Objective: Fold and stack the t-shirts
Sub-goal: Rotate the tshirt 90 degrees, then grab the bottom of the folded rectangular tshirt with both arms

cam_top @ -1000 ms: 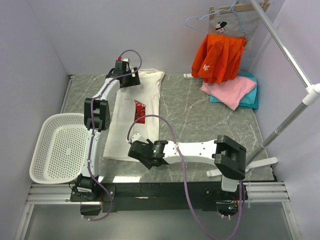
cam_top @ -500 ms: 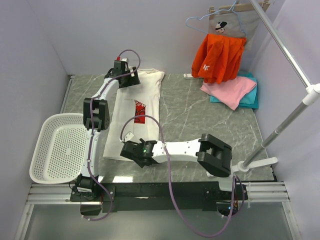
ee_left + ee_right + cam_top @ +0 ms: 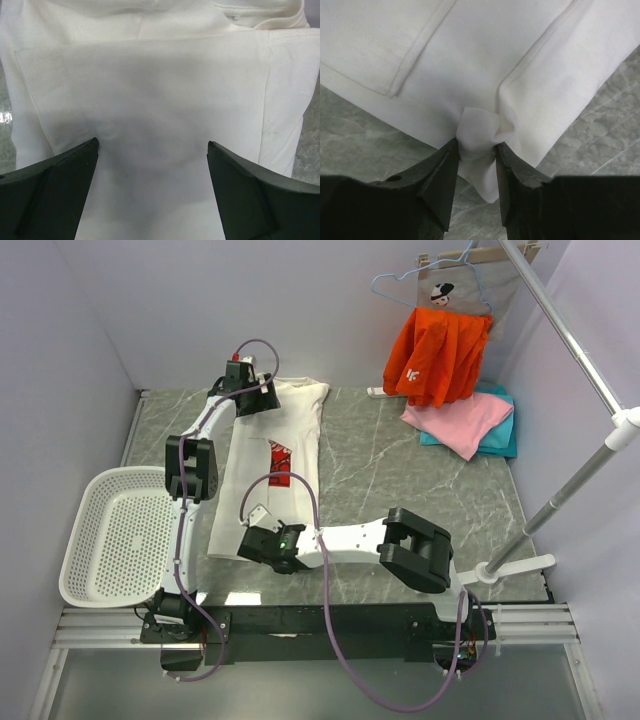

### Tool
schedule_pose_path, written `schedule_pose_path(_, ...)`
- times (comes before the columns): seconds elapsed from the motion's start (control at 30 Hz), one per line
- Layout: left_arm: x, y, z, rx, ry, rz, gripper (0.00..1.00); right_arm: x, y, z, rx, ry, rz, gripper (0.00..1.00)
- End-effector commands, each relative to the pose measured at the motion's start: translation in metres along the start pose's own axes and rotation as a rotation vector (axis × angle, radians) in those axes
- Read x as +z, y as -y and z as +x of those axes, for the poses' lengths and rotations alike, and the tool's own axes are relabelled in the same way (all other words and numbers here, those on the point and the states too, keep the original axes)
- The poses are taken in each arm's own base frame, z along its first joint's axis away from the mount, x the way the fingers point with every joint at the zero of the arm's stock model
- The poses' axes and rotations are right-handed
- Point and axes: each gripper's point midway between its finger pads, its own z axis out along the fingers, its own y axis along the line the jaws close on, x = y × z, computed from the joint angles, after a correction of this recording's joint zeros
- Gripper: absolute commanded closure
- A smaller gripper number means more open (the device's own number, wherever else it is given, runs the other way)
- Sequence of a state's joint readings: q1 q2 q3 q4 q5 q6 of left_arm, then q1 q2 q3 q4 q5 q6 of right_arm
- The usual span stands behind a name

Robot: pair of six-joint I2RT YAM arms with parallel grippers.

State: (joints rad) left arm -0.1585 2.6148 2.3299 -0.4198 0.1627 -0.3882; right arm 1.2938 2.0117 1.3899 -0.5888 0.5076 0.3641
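The white t-shirt point(image 3: 297, 425) lies folded lengthwise on the marble table, its red chest print point(image 3: 280, 462) partly showing. My left gripper point(image 3: 258, 403) is open over the shirt's far end; in the left wrist view point(image 3: 152, 145) the fingers straddle flat white cloth point(image 3: 160, 85). My right gripper point(image 3: 257, 541) is at the near hem and closing on a bunched pinch of the white shirt point(image 3: 485, 60), seen between the fingers in the right wrist view point(image 3: 476, 145). The pink t-shirt point(image 3: 458, 420) lies on the teal t-shirt point(image 3: 502, 438) at the far right.
A white perforated basket point(image 3: 75, 540) sits at the left edge. An orange garment point(image 3: 438, 355) hangs on a hanger at the back right. A slanted metal pole on a stand point(image 3: 575, 480) is at the right.
My right arm has come down at the near hem and is now closing on the shirt. The left arm has hardly moved.
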Motion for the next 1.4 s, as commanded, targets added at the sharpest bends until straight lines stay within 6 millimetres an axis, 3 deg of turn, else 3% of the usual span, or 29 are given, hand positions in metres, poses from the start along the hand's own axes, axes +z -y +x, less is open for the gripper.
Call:
schedule_pose_path(0.0,0.002,-0.021,0.050,-0.057,-0.157,-0.050,0.03,0.000,0.014,0.007,0.008,0.001,0.067,0.62)
schedule_pose_path(0.07,0.003,-0.021,0.051,-0.059,-0.160,-0.048,0.03,-0.003,0.015,0.007,0.006,0.004,0.060,0.61)
schedule_pose_path(0.13,0.003,-0.021,0.051,-0.058,-0.162,-0.047,0.03,-0.004,0.017,0.006,0.018,0.006,0.063,0.49)
schedule_pose_path(0.2,0.002,-0.020,0.051,-0.058,-0.161,-0.044,0.03,-0.009,0.017,0.003,0.026,0.023,0.054,0.44)
schedule_pose_path(0.4,0.002,-0.019,0.050,-0.060,-0.160,-0.038,0.03,-0.011,0.014,0.000,0.019,0.043,0.022,0.44)
schedule_pose_path(0.5,0.003,-0.019,0.051,-0.062,-0.163,-0.038,0.03,-0.007,0.012,0.000,0.009,0.034,0.027,0.62)
schedule_pose_path(0.57,0.003,-0.018,0.051,-0.063,-0.164,-0.035,0.03,-0.011,0.013,-0.003,0.017,0.042,0.023,0.86)
schedule_pose_path(0.63,0.003,-0.018,0.051,-0.062,-0.164,-0.035,0.03,-0.014,0.014,-0.004,0.018,0.052,0.016,1.00)
schedule_pose_path(0.7,0.003,-0.020,0.051,-0.063,-0.163,-0.038,0.03,-0.022,0.019,-0.011,0.036,0.075,0.021,1.00)
schedule_pose_path(0.73,0.003,-0.018,0.051,-0.059,-0.164,-0.032,0.03,-0.028,0.022,-0.014,0.044,0.088,0.019,0.89)
schedule_pose_path(0.8,0.002,-0.018,0.051,-0.061,-0.166,-0.031,0.03,-0.036,0.027,-0.015,0.044,0.095,0.021,0.77)
schedule_pose_path(0.93,0.002,-0.019,0.052,-0.055,-0.166,-0.035,0.03,-0.057,0.038,-0.015,0.053,0.128,-0.012,0.94)
schedule_pose_path(1.1,0.004,-0.019,0.054,-0.056,-0.173,-0.033,0.03,-0.063,0.038,0.001,-0.009,0.066,-0.044,0.97)
schedule_pose_path(1.2,0.005,-0.020,0.055,-0.055,-0.174,-0.035,0.03,-0.061,0.032,0.013,-0.036,0.014,-0.076,0.78)
schedule_pose_path(1.3,0.005,-0.022,0.057,-0.053,-0.180,-0.042,0.03,-0.066,0.015,0.027,-0.052,-0.026,-0.194,0.78)
schedule_pose_path(1.37,0.006,-0.022,0.058,-0.053,-0.181,-0.042,0.03,-0.071,0.011,0.037,-0.060,-0.055,-0.237,0.71)
